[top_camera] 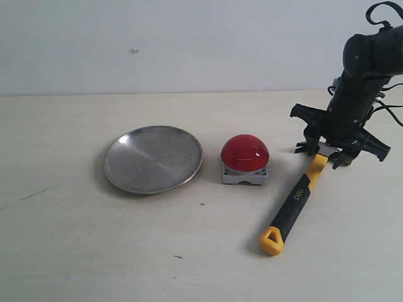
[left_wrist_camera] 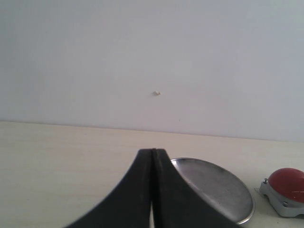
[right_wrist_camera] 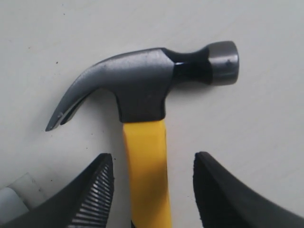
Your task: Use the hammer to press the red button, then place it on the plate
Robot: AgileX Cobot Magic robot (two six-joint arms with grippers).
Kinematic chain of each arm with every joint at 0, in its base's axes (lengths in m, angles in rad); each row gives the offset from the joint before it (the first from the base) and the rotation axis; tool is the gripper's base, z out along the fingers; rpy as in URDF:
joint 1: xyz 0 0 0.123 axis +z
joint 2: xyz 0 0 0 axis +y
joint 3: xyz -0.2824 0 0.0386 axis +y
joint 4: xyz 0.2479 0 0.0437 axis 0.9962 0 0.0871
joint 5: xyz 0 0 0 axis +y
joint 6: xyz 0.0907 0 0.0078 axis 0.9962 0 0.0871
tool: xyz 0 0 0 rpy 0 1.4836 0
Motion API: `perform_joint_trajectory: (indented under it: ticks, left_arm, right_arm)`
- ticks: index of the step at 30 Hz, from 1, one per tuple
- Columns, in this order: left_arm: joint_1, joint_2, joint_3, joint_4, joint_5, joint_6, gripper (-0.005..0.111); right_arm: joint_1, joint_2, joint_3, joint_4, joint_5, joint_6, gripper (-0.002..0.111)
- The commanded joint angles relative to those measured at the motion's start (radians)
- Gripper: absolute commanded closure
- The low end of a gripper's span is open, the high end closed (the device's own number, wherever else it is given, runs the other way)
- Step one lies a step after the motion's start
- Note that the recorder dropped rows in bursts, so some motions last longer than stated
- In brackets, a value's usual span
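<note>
We see the left gripper (left_wrist_camera: pixel 153 151) pinched closed, tips near the plate (left_wrist_camera: pixel 216 187); red button (left_wrist_camera: pixel 289 184) just beside the plate, probably not touching, partly cropped.

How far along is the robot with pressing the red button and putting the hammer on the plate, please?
Nothing looks done yet. In hand: the hammer lies on the table, and the open right gripper straddles its yellow handle just below the head, not yet closed. Left to do: grasp it, press the red button, then set it on the plate, which holds nothing. The left gripper is shut, holding nothing.
</note>
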Motion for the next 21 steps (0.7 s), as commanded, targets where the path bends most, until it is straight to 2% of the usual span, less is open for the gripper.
perform_joint_trajectory:
  ticks: [1, 21]
  left_arm:
    - [-0.008, -0.005, 0.002, -0.006, -0.001, 0.003, 0.107]
    - [-0.008, -0.005, 0.002, -0.006, -0.001, 0.003, 0.107]
  right_arm:
    - [-0.003, -0.001, -0.009, 0.002, 0.010, -0.017, 0.057]
    - [-0.003, 0.041, -0.011, 0.043, 0.007, -0.018, 0.057]
